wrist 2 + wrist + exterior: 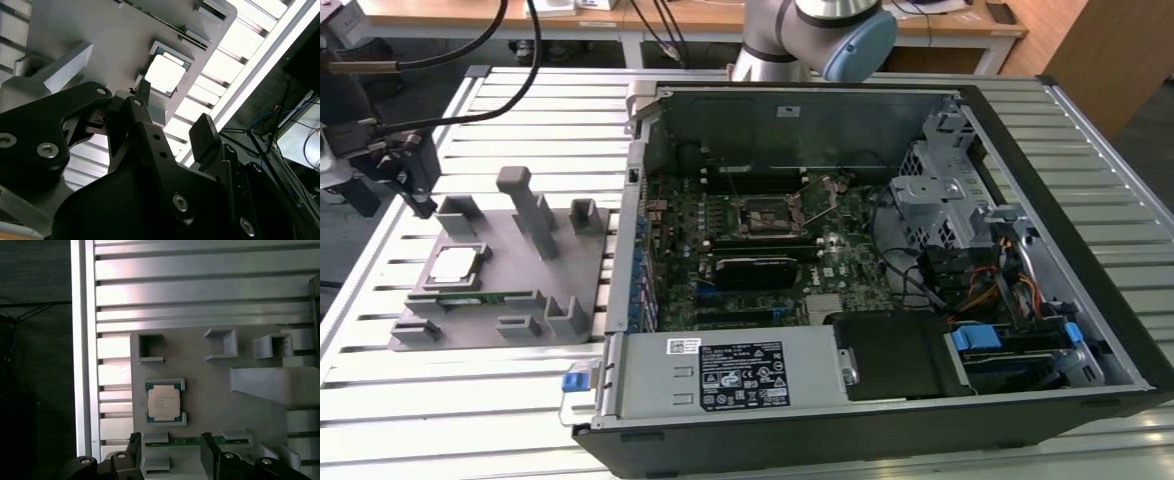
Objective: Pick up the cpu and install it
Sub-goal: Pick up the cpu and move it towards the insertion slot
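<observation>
No legible text anywhere. Faint print on the cpu (163, 403) lid in the first wrist view, too small to read. In the exterior view, tiny print and symbols on a black label (744, 375) on the power supply (647, 385), a small white sticker (683, 346) just beside it, and 1 pale sticker (787, 111) on the case wall (881, 120), all unreadable

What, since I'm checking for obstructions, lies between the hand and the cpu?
Only the grey fixture: in the first wrist view, its pocket rim lies between the open hand and the cpu.
</observation>
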Controlling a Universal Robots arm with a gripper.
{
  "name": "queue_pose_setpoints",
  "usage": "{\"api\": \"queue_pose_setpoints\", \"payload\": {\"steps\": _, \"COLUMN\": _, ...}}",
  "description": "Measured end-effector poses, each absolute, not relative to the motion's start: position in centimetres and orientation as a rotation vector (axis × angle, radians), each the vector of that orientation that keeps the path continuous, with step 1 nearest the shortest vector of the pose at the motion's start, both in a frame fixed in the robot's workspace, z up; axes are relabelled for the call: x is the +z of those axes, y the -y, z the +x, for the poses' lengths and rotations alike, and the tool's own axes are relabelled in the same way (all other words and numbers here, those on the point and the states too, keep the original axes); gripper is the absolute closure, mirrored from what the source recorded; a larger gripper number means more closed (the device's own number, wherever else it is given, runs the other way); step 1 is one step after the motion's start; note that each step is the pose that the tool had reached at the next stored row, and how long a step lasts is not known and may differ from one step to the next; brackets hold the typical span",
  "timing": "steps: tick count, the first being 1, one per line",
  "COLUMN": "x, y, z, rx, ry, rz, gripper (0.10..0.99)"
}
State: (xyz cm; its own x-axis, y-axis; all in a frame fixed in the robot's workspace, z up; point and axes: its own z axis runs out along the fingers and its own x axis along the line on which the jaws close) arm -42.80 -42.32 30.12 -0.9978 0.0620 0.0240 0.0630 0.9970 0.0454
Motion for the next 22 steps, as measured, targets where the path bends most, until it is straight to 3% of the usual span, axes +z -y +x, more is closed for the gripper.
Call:
{"api": "queue_pose_setpoints", "payload": {"steps": 13, "x": 28.2, "y": 42.5, "z": -42.8, "rx": -0.073, "ry": 3.117, "rz": -0.051, "gripper": 0.498}}
{"api": "queue_pose_setpoints", "payload": {"steps": 16, "x": 27.9, "y": 42.5, "z": -42.8, "rx": -0.072, "ry": 3.117, "rz": -0.021, "gripper": 0.431}}
{"api": "queue_pose_setpoints", "payload": {"steps": 17, "x": 27.8, "y": 42.5, "z": -42.8, "rx": -0.073, "ry": 3.117, "rz": -0.020, "gripper": 0.365}}
{"api": "queue_pose_setpoints", "payload": {"steps": 22, "x": 27.0, "y": 42.4, "z": -42.8, "rx": -0.087, "ry": 3.117, "rz": -0.020, "gripper": 0.365}}
